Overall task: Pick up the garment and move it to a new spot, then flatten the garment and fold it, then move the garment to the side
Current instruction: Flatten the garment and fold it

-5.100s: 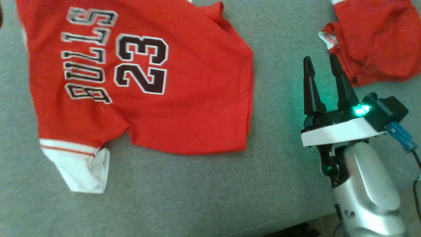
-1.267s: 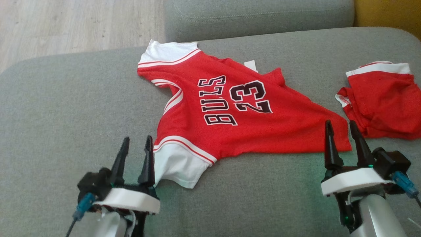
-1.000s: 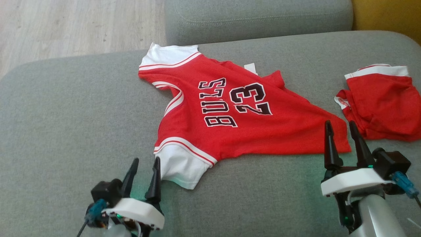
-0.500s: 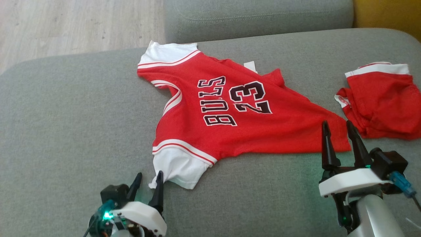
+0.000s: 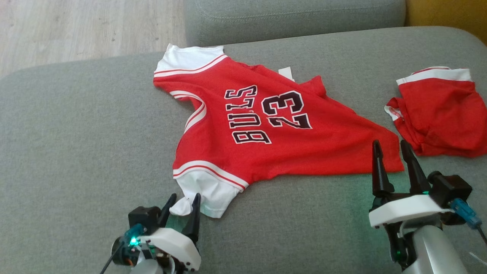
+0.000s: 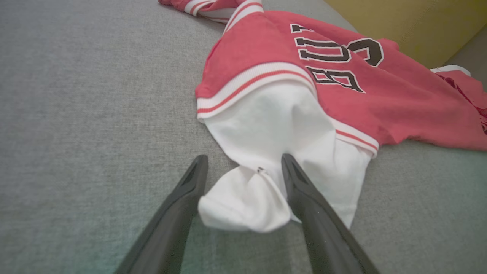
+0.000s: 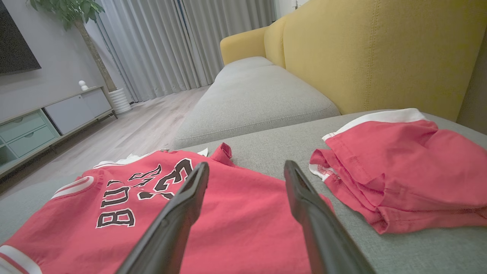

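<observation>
Jersey (image 5: 266,129): lies lettering-up on the grey cushion (image 5: 76,133), mostly spread; its right side is drawn to a point and a fold rides the far edge, so it is not yet flat
Sleeve (image 6: 266,125): white, nearest the robot, its end bunched into a lump between the left fingers
Left gripper (image 5: 185,198): low on the cushion, jaws spread, one finger on either side of the sleeve end, nothing clamped; judged to be set there to take the sleeve as a lifting or pulling hold
Right gripper (image 5: 390,144): jaws spread and empty, poised over the hem corner (image 5: 393,161); judged to be lined up for the matching hold at the opposite end, so the cloth can be carried or stretched between two points
Shorts (image 5: 441,110): red, crumpled, lying apart from the jersey at the right; not being handled
Stage: judged to be the approach to a two-point hold, for a pickup or a flattening pull; folding not begun
Risk: the left hold may catch only the loose lump and slip
Count: garments two (one jersey, one shorts); white sleeves two, the near one and the far sleeve (image 5: 186,61); grippers two; fingers four; cushions two, one under the work and a second cushion (image 5: 289,19) beyond it
</observation>
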